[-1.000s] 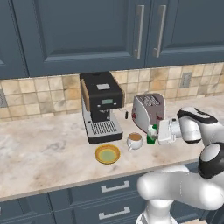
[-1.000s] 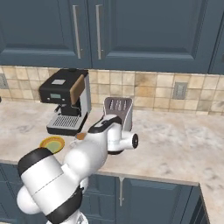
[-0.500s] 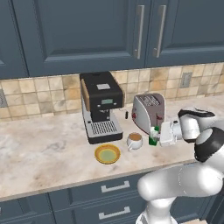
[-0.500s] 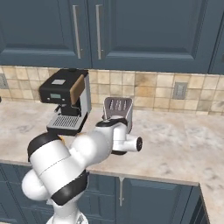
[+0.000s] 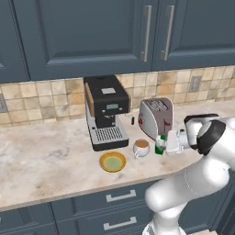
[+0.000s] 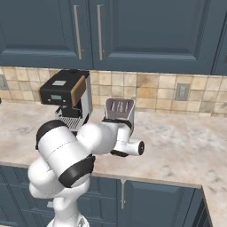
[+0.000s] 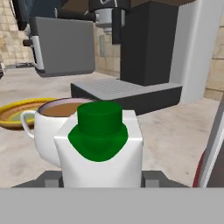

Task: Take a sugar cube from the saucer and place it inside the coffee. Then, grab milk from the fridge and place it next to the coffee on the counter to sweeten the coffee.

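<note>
The milk (image 7: 101,144), a white carton with a green cap, sits between my gripper's (image 7: 101,179) two fingertips, which are shut on its sides. From the left base view the milk (image 5: 159,143) is just right of the coffee (image 5: 141,148), a white cup of brown liquid, low over the counter (image 5: 55,160); whether the carton touches the stone I cannot tell. My gripper (image 5: 163,144) reaches in from the right. The yellow saucer (image 5: 113,161) lies left of the cup, and the saucer (image 7: 17,113) also sits in front of the coffee (image 7: 52,120). The sugar cube is hidden. The fridge is out of view.
A black coffee machine (image 5: 106,111) stands behind the cup and a silver toaster (image 5: 156,117) right behind the carton. In the right base view my arm covers the cup area, with the toaster (image 6: 119,109) and the coffee machine (image 6: 64,93) behind it. Dark blue cabinets (image 5: 114,36) hang above.
The arm's elbow and upper links have swung and risen. The gripper with the milk has stayed beside the cup, sinking only slightly.
</note>
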